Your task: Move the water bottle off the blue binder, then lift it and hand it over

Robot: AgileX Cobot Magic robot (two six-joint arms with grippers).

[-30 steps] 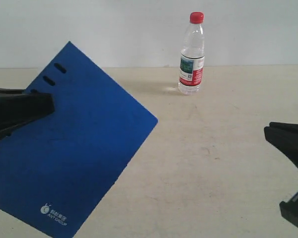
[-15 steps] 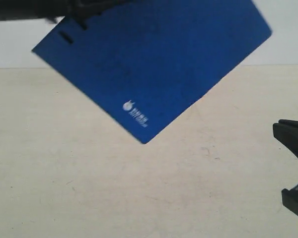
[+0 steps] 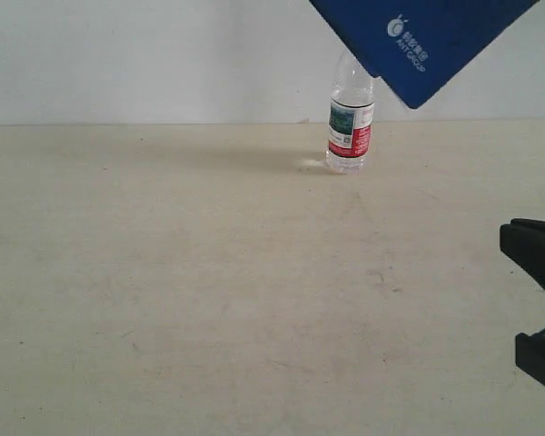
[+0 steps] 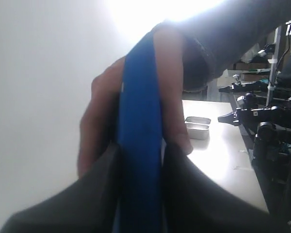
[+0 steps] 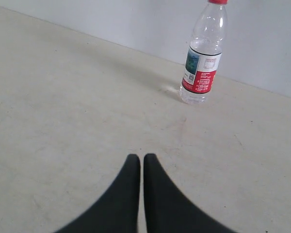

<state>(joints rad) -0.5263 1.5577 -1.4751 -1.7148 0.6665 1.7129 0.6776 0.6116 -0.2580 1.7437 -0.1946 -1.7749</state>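
The water bottle (image 3: 350, 127) stands upright on the bare table near its far edge, and it also shows in the right wrist view (image 5: 202, 63). The blue binder (image 3: 427, 36) hangs in the air at the top of the exterior view, with its logo corner down in front of the bottle's cap. In the left wrist view my left gripper (image 4: 140, 145) is shut on the binder's edge (image 4: 140, 97). A person's hand (image 4: 172, 97) grips the same binder just beyond my fingers. My right gripper (image 5: 141, 158) is shut and empty, low at the right edge (image 3: 531, 272), well short of the bottle.
The beige table (image 3: 209, 272) runs to a white wall behind the bottle. The left wrist view shows small metal tins (image 4: 198, 127) on another table and other black robot arms (image 4: 262, 114) beyond the binder.
The binder has risen higher and swung up and to the right, out past the top of the exterior view. The bottle shows again. The right gripper has barely moved.
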